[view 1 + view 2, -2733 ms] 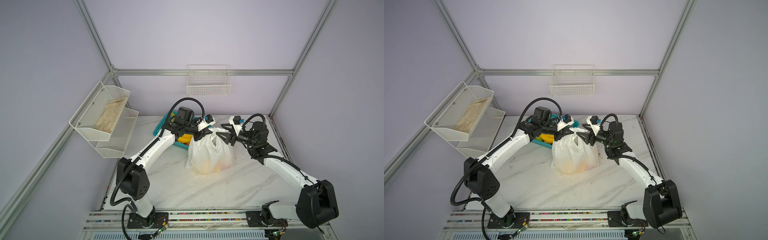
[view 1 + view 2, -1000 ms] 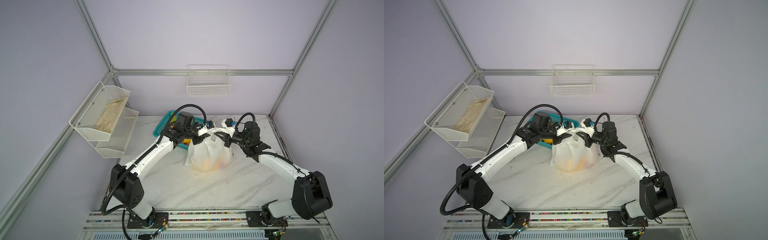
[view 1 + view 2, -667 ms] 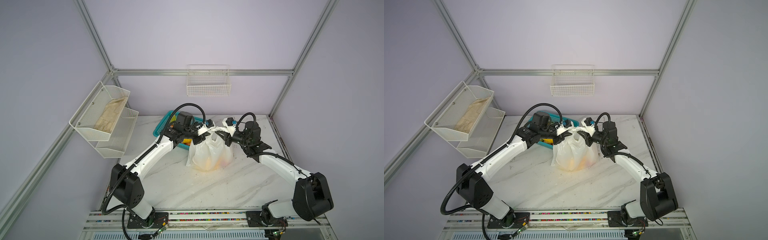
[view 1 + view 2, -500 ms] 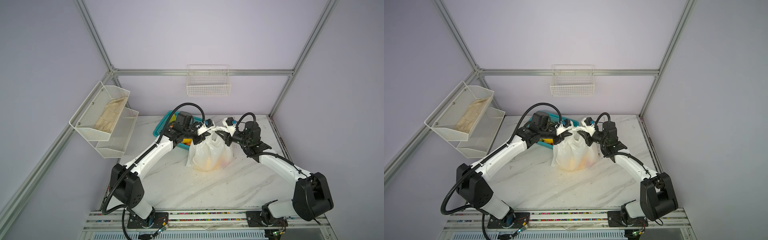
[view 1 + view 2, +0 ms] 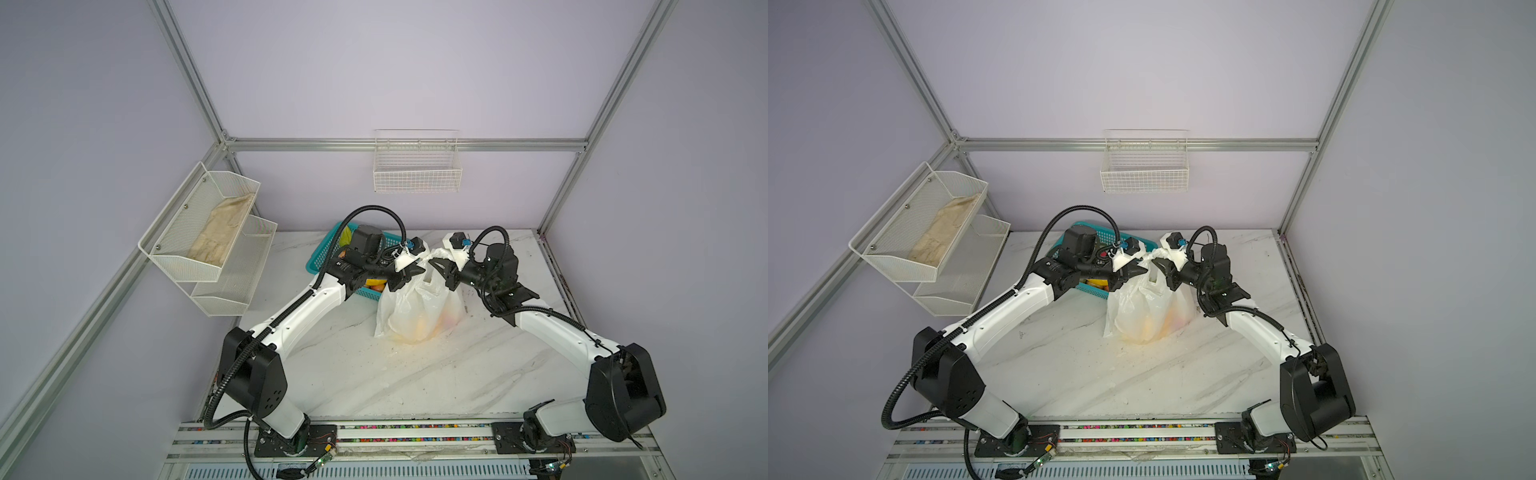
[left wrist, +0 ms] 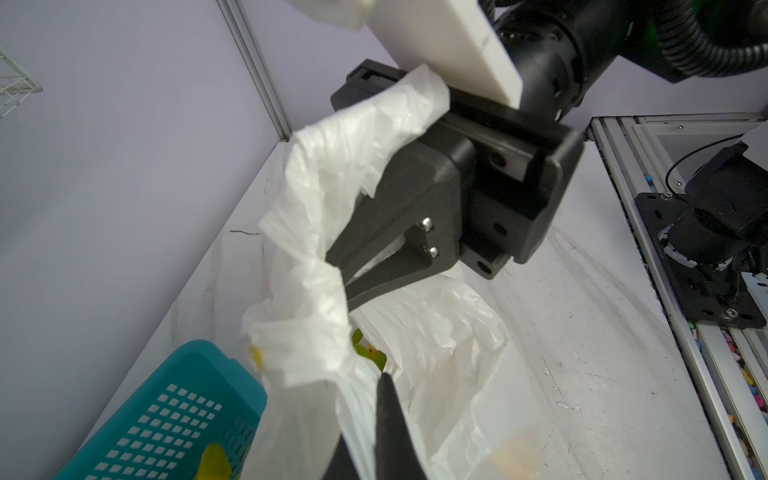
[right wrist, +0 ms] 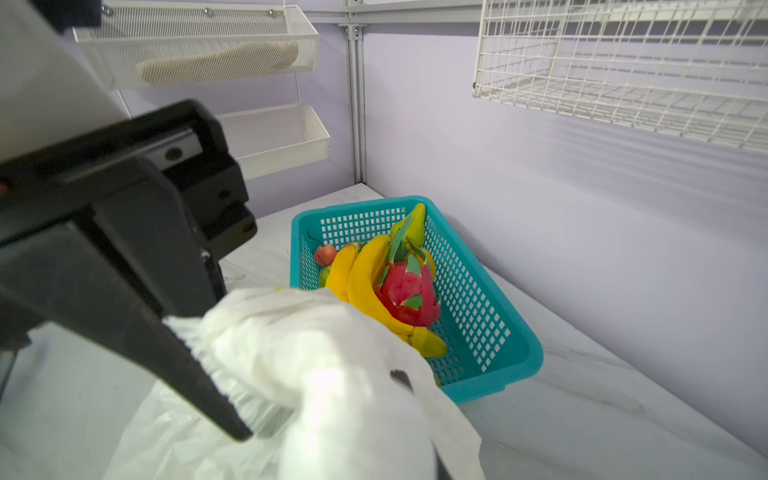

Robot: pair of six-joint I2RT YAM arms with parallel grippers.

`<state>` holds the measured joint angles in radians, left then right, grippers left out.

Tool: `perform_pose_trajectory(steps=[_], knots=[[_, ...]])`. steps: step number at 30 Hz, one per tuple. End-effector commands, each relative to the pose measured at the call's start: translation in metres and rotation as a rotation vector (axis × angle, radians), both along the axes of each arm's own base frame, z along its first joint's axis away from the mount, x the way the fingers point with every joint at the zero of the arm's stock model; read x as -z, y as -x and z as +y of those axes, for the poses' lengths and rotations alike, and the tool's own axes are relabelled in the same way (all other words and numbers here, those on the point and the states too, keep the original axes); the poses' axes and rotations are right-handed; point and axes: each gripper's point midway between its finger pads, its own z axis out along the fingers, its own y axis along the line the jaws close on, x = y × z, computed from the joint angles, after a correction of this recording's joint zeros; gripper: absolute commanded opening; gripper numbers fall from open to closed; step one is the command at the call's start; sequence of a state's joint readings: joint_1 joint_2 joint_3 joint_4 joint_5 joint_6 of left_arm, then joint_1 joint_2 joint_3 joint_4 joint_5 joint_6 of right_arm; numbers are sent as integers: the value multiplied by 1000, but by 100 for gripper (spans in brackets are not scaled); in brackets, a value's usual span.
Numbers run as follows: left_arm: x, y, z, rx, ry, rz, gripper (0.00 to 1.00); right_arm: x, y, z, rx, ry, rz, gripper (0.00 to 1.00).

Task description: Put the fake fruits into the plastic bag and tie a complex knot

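Lavender walls on three sides, matte, softly and evenly lit. Aluminium frame posts in corners, joined by horizontal bar across back wall. White wire basket hung from that bar, near middle. Two-tier white mesh shelf fixed to left wall, tilted outward; beige cloth lying in upper tier. White marble-look tabletop with grey veins, scuffed and speckled. Aluminium rail along front edge, small coloured bits in its slots.

One bag, one basket
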<state>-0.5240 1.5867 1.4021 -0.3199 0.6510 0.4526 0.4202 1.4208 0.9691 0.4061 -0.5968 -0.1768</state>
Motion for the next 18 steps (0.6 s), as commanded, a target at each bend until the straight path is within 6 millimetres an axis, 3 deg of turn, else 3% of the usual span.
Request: perform_pose_trajectory(steps=[1, 14, 18], knots=[[-17, 16, -2, 28, 86, -21, 0, -20, -2, 2, 10, -106, -41, 7], [-11, 21, -18, -76, 219, -93, 0, -18, 10, 14, -72, -293, 19, 0], [5, 21, -20, -129, 243, -80, 11, -16, 18, 18, -132, -335, 37, 0]])
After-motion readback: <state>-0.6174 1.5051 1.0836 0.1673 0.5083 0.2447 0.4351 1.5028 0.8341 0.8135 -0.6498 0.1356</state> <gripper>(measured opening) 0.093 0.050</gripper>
